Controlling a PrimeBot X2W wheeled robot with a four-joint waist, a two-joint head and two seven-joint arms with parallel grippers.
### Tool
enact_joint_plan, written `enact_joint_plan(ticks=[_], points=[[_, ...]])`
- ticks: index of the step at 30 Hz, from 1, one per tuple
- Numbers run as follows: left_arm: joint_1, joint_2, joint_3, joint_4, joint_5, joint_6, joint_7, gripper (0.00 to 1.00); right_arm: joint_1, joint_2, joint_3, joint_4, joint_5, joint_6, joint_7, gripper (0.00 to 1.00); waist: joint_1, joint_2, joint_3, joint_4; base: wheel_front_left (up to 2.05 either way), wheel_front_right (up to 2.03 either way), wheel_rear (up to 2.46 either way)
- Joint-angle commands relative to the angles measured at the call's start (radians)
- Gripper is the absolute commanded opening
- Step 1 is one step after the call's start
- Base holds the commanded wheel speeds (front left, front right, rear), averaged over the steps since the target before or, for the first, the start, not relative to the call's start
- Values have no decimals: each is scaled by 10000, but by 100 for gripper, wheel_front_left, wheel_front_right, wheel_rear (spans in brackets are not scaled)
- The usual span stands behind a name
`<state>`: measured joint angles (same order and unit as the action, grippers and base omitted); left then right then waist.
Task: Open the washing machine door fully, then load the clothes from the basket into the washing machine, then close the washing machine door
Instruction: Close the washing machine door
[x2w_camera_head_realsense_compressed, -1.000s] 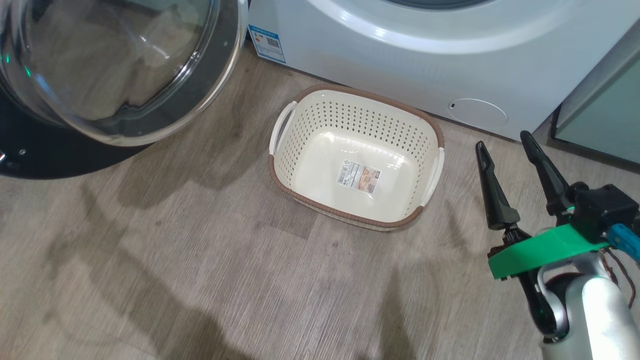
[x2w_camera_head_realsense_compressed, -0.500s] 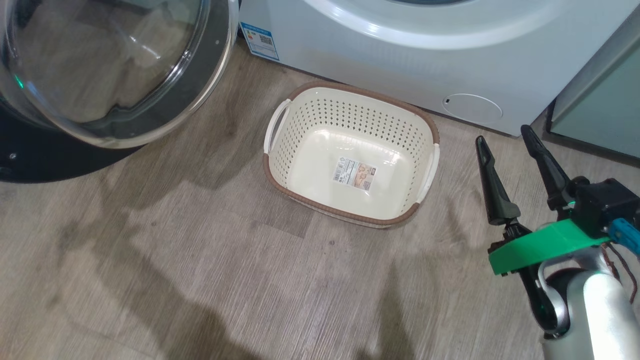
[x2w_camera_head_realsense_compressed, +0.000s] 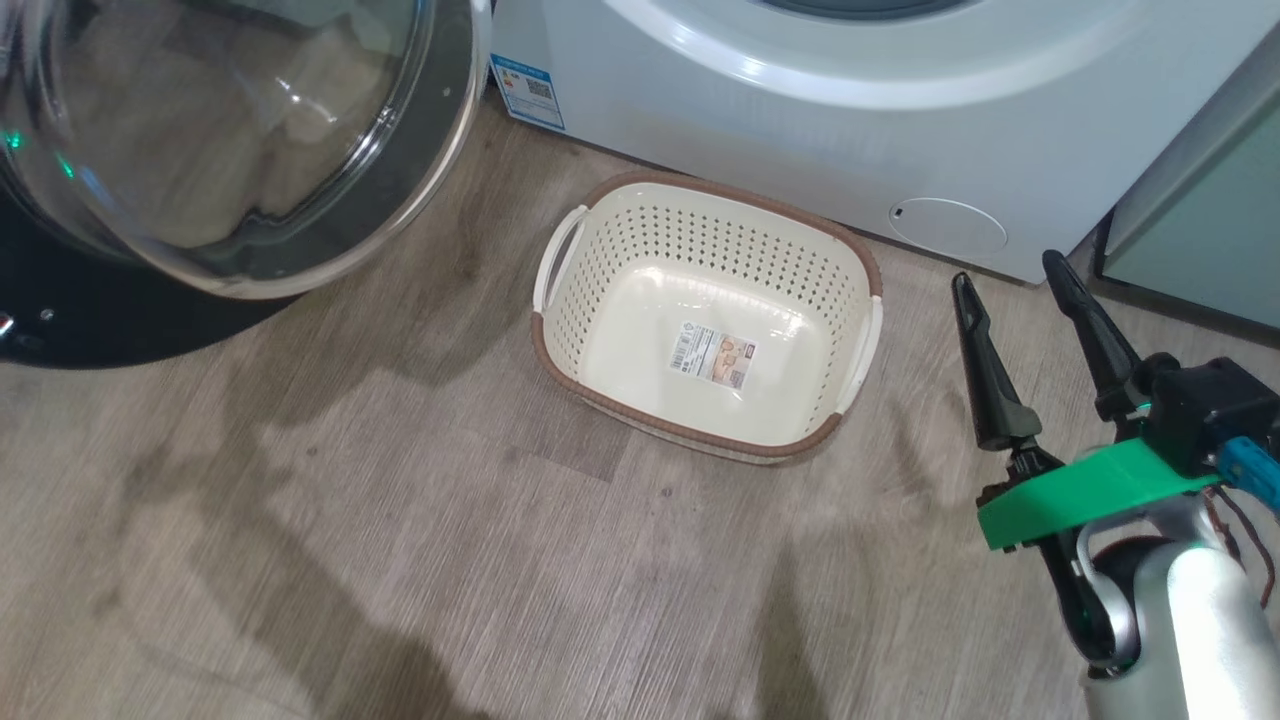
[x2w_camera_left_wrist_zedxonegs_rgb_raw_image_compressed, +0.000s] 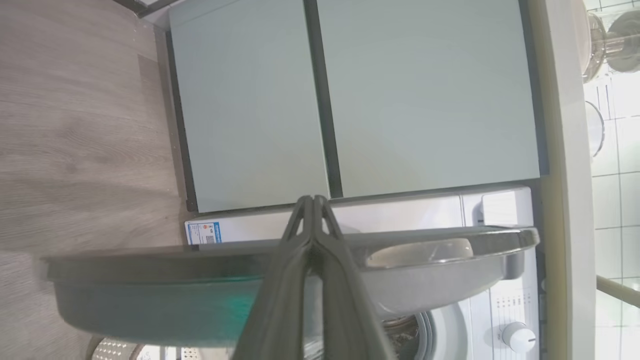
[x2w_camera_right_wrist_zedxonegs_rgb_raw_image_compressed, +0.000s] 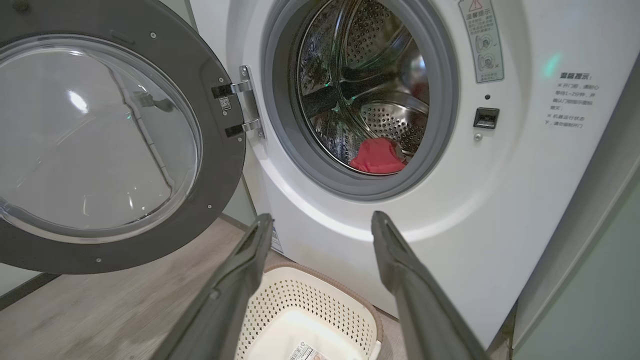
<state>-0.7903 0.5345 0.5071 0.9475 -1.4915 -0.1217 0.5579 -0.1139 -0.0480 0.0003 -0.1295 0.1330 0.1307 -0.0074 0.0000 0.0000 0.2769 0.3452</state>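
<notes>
The red clothes (x2w_camera_right_wrist_zedxonegs_rgb_raw_image_compressed: 378, 156) are lying inside the washing machine (x2w_camera_right_wrist_zedxonegs_rgb_raw_image_compressed: 500, 210), its door (x2w_camera_right_wrist_zedxonegs_rgb_raw_image_compressed: 222, 165) standing open. The empty basket (x2w_camera_head_realsense_compressed: 650, 250) is sitting on the floor (x2w_camera_head_realsense_compressed: 400, 500) before it. Right fingers (x2w_camera_head_realsense_compressed: 985, 380) are hovering apart beside the basket; left fingers (x2w_camera_left_wrist_zedxonegs_rgb_raw_image_compressed: 300, 280) are pressing together.

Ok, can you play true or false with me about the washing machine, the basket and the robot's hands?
1. The basket has a sticker on its bottom. True.
2. The clothes are in the basket. False: the red garment lies inside the washing machine.
3. The washing machine door is shut. False: it stands swung open.
4. The right gripper is open. True.
5. The left gripper is open too. False: its fingers are pressed together.
</notes>
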Motion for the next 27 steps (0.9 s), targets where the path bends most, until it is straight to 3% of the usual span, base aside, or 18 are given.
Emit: enact_joint_plan(ticks=[1, 27], points=[[126, 517, 169, -470, -145, -89, 287, 0, -181, -22, 224, -339, 9, 0, -29, 100, 0, 0, -26, 12, 0, 0, 0], [2825, -652, 443, -4905, -1985, -90, 4410, 0, -185, -22, 83, -121, 286, 0, -378, 100, 0, 0, -290, -82, 0, 0, 0]])
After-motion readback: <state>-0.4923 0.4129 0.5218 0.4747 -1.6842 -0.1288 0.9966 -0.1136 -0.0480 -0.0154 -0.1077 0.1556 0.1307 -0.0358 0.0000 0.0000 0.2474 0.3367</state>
